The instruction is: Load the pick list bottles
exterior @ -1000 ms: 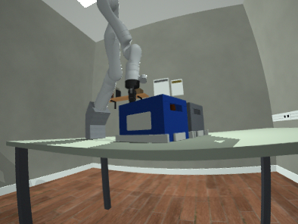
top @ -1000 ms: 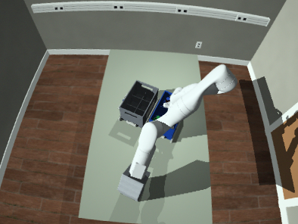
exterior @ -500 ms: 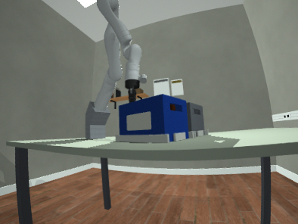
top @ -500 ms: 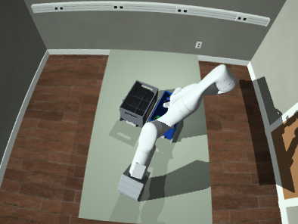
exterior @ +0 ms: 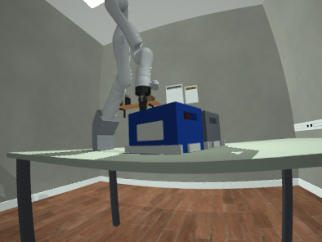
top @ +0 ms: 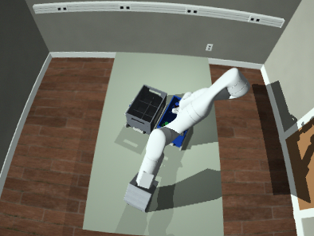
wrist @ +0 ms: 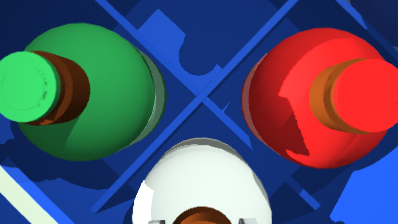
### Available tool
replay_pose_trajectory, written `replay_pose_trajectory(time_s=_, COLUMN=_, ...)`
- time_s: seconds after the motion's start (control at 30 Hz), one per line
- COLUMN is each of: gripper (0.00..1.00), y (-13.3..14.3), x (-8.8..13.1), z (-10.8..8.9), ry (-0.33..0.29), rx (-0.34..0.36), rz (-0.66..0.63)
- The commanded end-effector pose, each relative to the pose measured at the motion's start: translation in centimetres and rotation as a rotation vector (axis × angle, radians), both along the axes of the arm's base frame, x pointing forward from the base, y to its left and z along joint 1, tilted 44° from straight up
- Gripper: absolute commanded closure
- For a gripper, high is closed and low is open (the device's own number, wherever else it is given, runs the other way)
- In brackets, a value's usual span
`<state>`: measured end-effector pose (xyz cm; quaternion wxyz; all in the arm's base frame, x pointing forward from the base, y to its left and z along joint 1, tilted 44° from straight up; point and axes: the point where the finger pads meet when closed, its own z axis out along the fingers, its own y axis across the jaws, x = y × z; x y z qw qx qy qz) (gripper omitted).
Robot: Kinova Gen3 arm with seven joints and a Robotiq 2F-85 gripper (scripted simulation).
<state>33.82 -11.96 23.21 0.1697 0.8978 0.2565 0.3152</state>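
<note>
The blue crate (top: 182,139) (exterior: 172,118) (wrist: 200,30) holds the bottles in cells split by dividers. In the wrist view a green-capped bottle (wrist: 100,100) stands at the left, a red-capped bottle (wrist: 290,100) at the right, and a white bottle (wrist: 200,175) with a brown neck at the bottom middle. My gripper (wrist: 202,221) (exterior: 142,107) is lowered into the blue crate. Its fingertips stand on either side of the white bottle's neck with small gaps, partly closed. The empty grey crate (top: 137,118) (exterior: 210,123) stands next to the blue one. I see no pick list in front of the grey crate.
The arm's grey base (top: 139,193) (exterior: 104,135) stands near the table's front edge. The arm reaches over the blue crate and hides most of it in the top view. Two white panels (exterior: 181,94) show behind the crates.
</note>
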Motion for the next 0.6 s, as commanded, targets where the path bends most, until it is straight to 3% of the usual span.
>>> replay_pose_trajectory(time_s=0.0, gripper=0.61, y=0.02, x=-0.05, z=-0.05, ry=-0.027, rx=-0.01, rz=-0.004)
replay_pose_trajectory(time_s=0.57, gripper=0.63, y=0.02, x=-0.05, z=-0.05, ry=-0.027, rx=-0.01, rz=-0.004)
